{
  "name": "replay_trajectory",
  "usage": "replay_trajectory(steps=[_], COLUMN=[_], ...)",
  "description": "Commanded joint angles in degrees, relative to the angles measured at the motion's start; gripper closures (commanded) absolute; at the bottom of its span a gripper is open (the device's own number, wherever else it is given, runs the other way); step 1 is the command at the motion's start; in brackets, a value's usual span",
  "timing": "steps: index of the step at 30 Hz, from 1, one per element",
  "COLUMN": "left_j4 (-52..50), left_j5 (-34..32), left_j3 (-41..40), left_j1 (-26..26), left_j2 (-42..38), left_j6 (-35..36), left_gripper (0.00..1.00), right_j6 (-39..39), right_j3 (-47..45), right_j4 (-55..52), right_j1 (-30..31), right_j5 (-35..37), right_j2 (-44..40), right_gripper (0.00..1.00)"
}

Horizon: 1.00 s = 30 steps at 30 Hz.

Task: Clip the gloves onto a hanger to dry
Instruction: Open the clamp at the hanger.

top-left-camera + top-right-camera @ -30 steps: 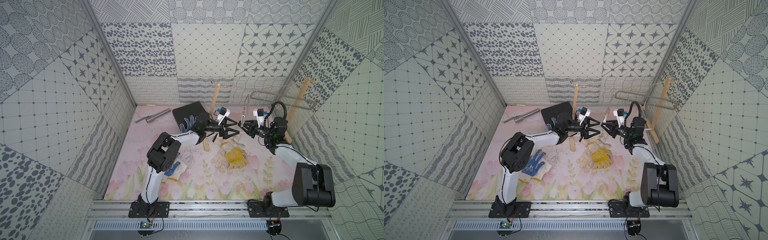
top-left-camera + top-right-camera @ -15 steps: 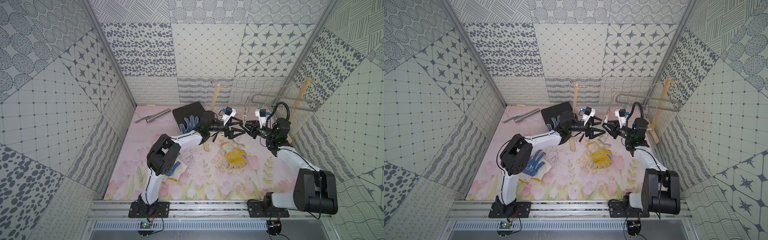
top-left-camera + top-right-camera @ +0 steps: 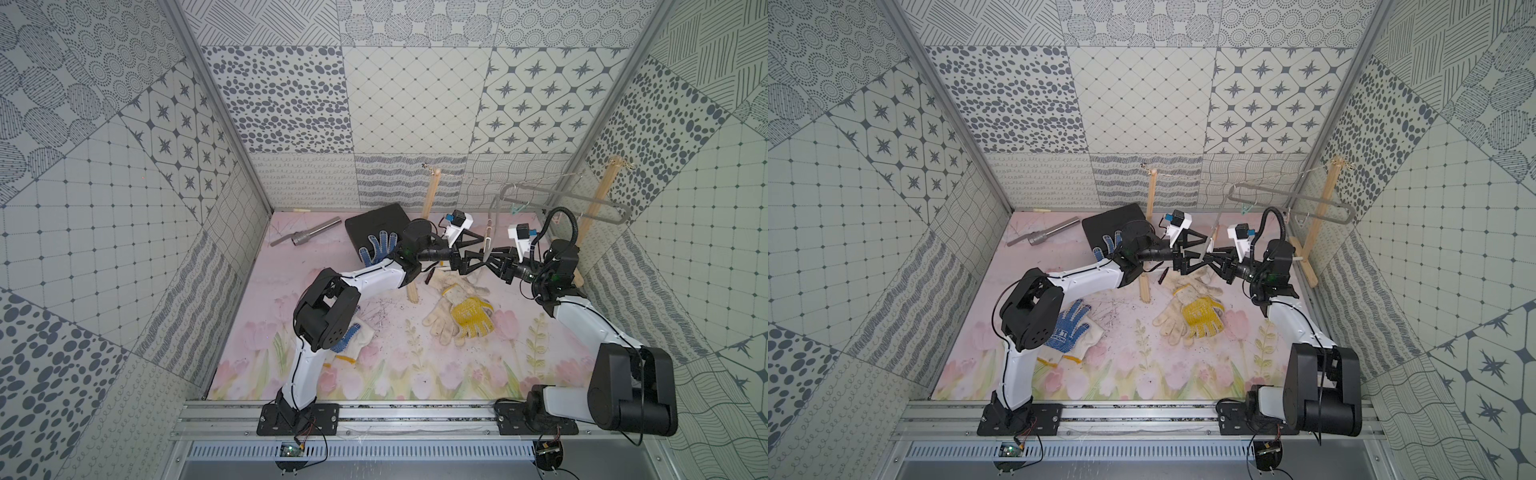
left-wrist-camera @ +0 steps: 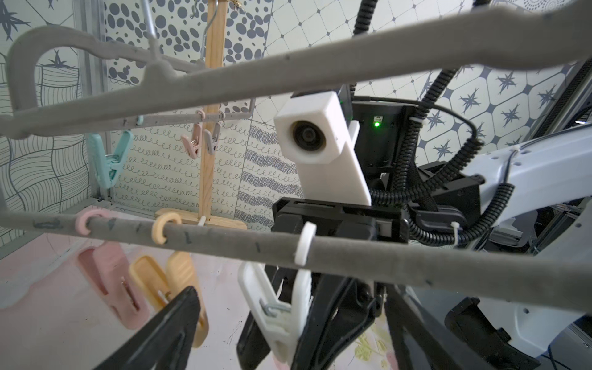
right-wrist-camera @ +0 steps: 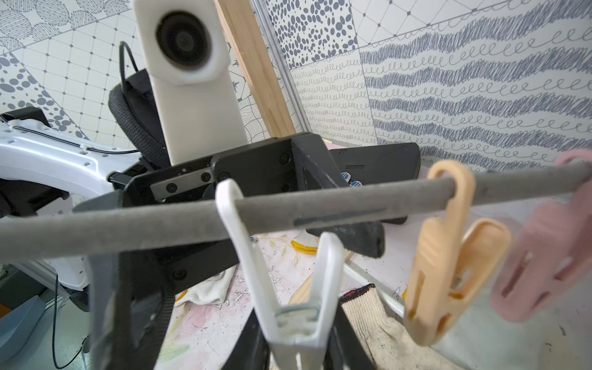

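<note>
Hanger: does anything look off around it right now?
No. The right gripper pinches the white peg on the hanger, and the left gripper faces it open and empty. No glove is up there; the gloves lie on the dirt-speckled mat.

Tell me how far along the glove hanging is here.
Done: nothing; no visible peg holds a glove. In hand: the right gripper is shut on the white plastic peg of the long grey hanger; the left gripper is open, empty. Left: the yellow-dotted knitted glove, blue-dotted knitted glove and others lie on the floral mat.
</note>
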Motion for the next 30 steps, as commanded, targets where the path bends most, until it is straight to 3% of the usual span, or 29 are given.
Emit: replay_trajectory(steps=[1, 7, 16, 24, 30], left_j4=[-2.2, -3.5, -6.6, -11.3, -7.4], left_j5=[-1.2, 0.9, 4.2, 6.6, 7.7], left_j3=[0.9, 5.7, 9.4, 11.9, 10.8], left_j1=[0.3, 0.6, 0.6, 0.5, 0.6], left_j2=[-0.8, 1.8, 3.4, 4.0, 3.9], left_j6=[2.7, -0.6, -4.5, -6.5, -9.2], left_gripper=[0.09, 0.22, 0.31, 0.33, 0.46], right_j6=[-1.0, -1.5, -2.0, -2.7, -2.7], right_j3=[-0.1, -1.3, -1.3, -1.4, -1.4], right_j4=[0.2, -0.3, -1.4, -2.2, -2.2], right_j1=[0.1, 0.1, 0.2, 0.5, 0.6], right_j5=[-2.8, -4.9, -5.8, -5.2, -5.2], right_j2=[-1.3, -2.3, -3.1, -3.7, -3.4], right_gripper=[0.82, 0.82, 0.83, 0.84, 0.85])
